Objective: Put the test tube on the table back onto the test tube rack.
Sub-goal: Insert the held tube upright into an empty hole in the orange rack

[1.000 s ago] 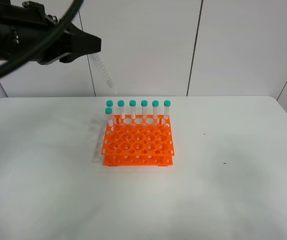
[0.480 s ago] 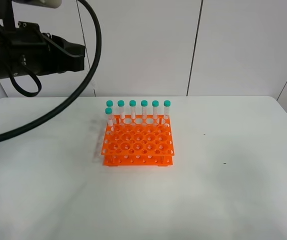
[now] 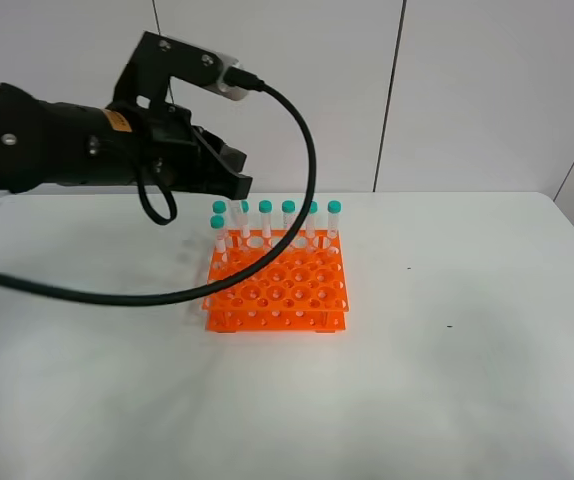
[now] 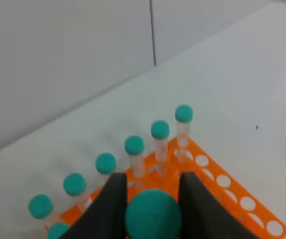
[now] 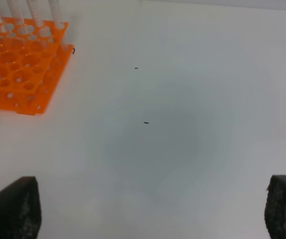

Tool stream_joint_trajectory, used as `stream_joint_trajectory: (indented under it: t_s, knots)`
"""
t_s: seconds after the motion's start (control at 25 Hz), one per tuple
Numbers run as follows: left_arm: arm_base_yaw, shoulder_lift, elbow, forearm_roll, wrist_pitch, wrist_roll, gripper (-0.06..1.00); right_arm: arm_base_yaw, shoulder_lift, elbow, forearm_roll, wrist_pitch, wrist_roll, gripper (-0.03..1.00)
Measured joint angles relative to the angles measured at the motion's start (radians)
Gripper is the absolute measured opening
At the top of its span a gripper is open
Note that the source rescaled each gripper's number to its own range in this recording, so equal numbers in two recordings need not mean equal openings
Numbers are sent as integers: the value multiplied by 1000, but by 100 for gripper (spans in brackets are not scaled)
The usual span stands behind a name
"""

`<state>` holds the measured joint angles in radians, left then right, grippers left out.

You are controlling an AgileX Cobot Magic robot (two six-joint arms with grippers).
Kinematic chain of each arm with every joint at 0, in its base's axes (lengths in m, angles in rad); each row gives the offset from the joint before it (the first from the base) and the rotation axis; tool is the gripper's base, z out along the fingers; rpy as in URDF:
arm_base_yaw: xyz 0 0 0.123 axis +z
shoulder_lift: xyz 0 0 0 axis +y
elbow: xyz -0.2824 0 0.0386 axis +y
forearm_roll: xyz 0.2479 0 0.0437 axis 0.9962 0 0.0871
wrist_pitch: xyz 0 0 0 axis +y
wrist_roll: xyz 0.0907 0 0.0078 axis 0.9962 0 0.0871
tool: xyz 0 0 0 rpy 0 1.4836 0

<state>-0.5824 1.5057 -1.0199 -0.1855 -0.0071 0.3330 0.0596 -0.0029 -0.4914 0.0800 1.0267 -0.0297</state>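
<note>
1. On the white table [image 3: 467, 380], the orange rack [image 3: 277, 290] holds seven tubes [image 3: 288, 220].
2. The left gripper [image 3: 229, 178] pinches the test tube [image 4: 152, 216] over the rack; insertion remains.
3. The right gripper [image 5: 149, 206] hangs spread, empty.

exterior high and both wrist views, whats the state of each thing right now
test tube rack: standing flat on the table, most holes unfilled
racked tubes: seven, capped, upright
test tube: gripped near its teal cap, above the rack
left end effector: shut on the test tube
right end effector: open, holding nothing
</note>
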Motion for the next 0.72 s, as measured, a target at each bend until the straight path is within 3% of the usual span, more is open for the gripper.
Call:
stream_joint_trajectory:
  t_s: [0.2, 0.48, 0.72]
  knots:
    - [6, 138, -115, 6, 25, 1, 0, 0, 0, 0, 0, 0, 0, 100]
    - [71, 248, -196, 18, 55, -18, 0, 0, 0, 0, 0, 0, 0, 100]
    - [76, 314, -267, 19, 99, -18, 0, 0, 0, 0, 0, 0, 0, 100]
